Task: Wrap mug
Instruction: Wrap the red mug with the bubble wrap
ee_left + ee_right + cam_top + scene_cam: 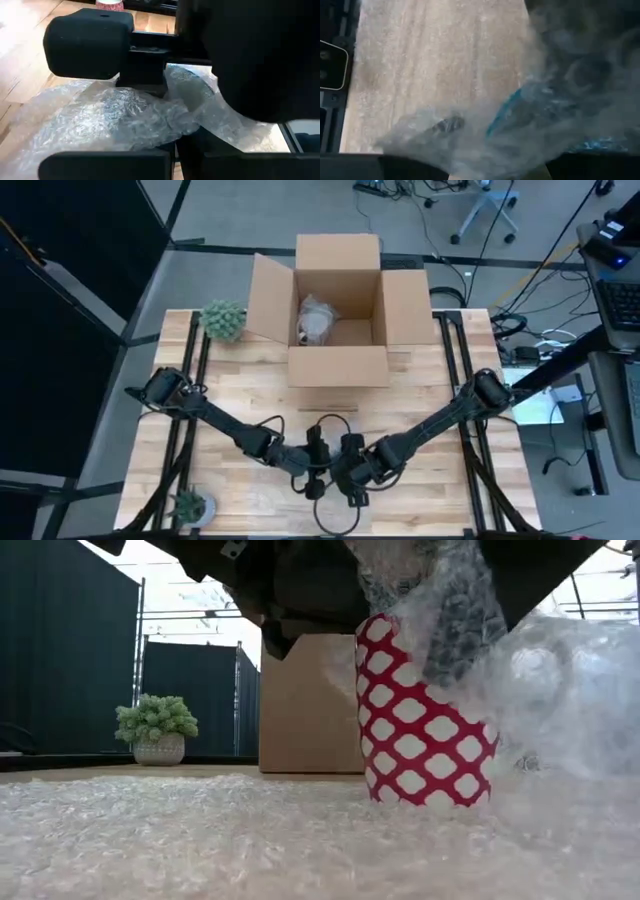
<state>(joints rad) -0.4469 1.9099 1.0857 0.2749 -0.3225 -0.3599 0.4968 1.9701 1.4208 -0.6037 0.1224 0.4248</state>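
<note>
A red mug with white spots point(420, 740) stands upright on a sheet of bubble wrap point(250, 840) near the table's front edge. One part of the wrap is drawn up and over the mug's top and right side point(470, 630). My left gripper point(315, 465) and my right gripper point(350, 470) meet close together above the mug, which the arms hide in the high view. Both are shut on the wrap. My left gripper holds a bunched fold of the bubble wrap point(165, 135) pinched between its two fingers. The wrap spreads out crumpled beyond them. The fingers hide the place of contact itself. My right gripper has a thick bunch of bubble wrap point(485, 150) between its two fingers, several layers crumpled together. It comes from above, and the wrap hangs from it down over the mug to the table.
An open cardboard box point(338, 310) stands at the far middle with a wrapped bundle point(318, 320) inside. A potted plant point(222, 320) sits left of the box and a smaller one point(190, 505) at the near left corner. Bare wood lies between the box and the grippers.
</note>
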